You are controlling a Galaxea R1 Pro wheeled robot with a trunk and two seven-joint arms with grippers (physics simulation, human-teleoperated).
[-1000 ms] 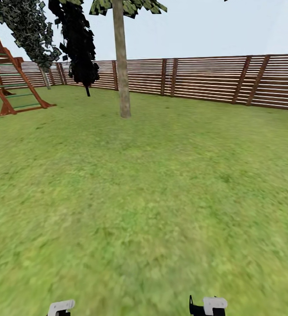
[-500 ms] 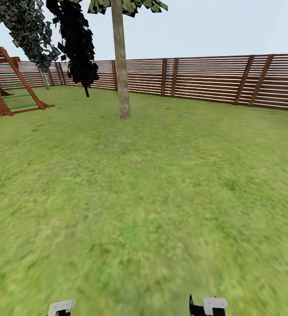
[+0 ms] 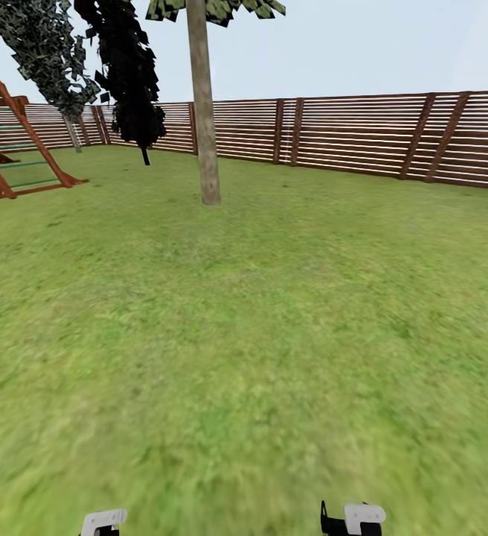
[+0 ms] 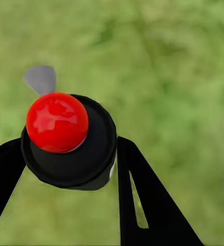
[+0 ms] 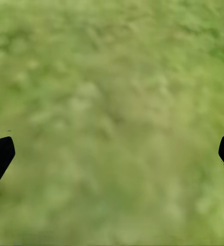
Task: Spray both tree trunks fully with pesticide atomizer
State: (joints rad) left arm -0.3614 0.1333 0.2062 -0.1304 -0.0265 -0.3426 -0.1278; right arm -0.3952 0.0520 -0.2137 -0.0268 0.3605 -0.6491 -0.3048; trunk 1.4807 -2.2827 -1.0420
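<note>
In the left wrist view my left gripper (image 4: pixel 70 146) is shut on the pesticide atomizer (image 4: pixel 65 138), a black body with a round red top and a small grey nozzle, held over the grass. My right gripper (image 5: pixel 114 151) is open with only lawn between its black fingertips (image 5: pixel 0 154). In the head view one tree stands ahead, left of centre, on the lawn of the garden. Its tree trunk (image 3: pixel 205 112) is thick, pale grey-brown and bare, with green leaves at the top edge. No pesticide specks show on it. White parts of my two arms (image 3: pixel 103 521) (image 3: pixel 363 516) peek in at the bottom edge.
A brown slatted fence (image 3: pixel 363 134) runs across the back. A near-black cone-shaped tree (image 3: pixel 132 82) and a farther tree with a leaning pale trunk (image 3: pixel 73 134) stand at back left. A wooden play frame (image 3: pixel 13 141) is at far left. Open grass (image 3: pixel 259 335) lies between me and the trunk.
The whole head view has shifted: the trunk sits slightly lower and closer, and the play frame has slid left, so the camera has moved. The arms hold their pose.
</note>
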